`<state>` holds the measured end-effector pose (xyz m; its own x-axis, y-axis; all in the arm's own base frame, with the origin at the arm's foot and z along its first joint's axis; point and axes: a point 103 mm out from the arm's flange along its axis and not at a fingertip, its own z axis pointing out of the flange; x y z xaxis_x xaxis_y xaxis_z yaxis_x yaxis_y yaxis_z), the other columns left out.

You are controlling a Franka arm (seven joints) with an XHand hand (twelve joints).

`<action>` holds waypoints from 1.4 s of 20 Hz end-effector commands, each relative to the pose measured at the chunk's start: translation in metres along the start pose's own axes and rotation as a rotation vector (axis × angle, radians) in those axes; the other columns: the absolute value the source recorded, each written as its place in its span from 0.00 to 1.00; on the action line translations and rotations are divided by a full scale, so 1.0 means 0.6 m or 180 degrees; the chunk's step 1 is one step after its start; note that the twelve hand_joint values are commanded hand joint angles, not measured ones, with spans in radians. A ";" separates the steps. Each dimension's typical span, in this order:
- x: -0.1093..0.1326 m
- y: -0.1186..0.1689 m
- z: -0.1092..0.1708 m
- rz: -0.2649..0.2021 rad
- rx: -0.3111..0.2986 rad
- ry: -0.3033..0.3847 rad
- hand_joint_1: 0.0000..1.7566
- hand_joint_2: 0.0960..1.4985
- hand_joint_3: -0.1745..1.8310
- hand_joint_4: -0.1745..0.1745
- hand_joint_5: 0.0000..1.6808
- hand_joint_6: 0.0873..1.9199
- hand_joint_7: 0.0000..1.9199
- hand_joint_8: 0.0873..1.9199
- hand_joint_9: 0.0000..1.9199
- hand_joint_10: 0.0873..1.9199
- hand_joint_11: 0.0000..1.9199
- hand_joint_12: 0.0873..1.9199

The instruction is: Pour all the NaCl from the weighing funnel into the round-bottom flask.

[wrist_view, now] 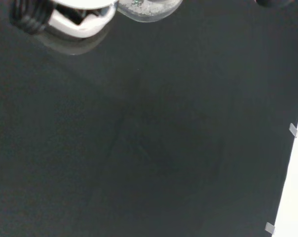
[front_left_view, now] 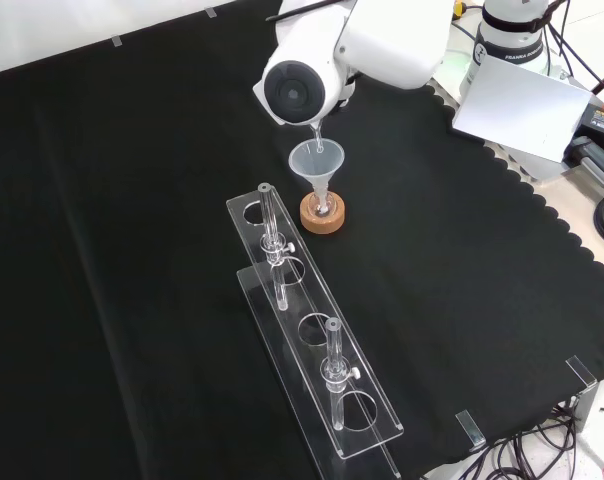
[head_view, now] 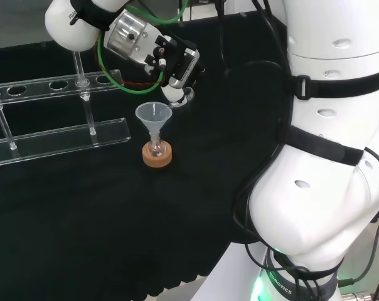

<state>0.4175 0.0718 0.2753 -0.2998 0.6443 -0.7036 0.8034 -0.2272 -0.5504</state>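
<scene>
A small round-bottom flask stands on a cork ring at mid-cloth, with a clear plastic funnel set in its neck. In the head view the hand hovers just right of and above that funnel, fingers curled round a clear weighing funnel tilted toward it. From the front, the weighing funnel's spout points down into the plastic funnel above the cork ring; the arm's link hides the hand. The wrist view has a finger and white grains in the weighing funnel.
A clear acrylic tube rack stands left of the flask in the head view; in the front view the rack lies nearer the camera with two glass tubes in it. The arm's white links rise at the head view's right.
</scene>
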 end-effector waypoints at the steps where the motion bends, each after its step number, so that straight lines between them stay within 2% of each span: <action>1: 0.002 -0.003 -0.007 0.0036 0.0018 -0.0058 0.64 0.42 0.39 1.00 0.76 0.31 0.72 0.12 0.85 0.00 0.79 0.26; 19: 0.006 -0.006 -0.023 0.0127 0.0082 -0.0279 0.64 0.42 0.39 1.00 0.76 0.31 0.72 0.12 0.85 0.00 0.79 0.25; 28: 0.005 -0.007 -0.023 0.0126 0.0084 -0.0316 0.64 0.42 0.39 1.00 0.76 0.31 0.72 0.12 0.85 0.00 0.79 0.25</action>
<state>0.4205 0.0851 0.2819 -0.3167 0.5622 -0.7640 0.8024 -0.2707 -0.5318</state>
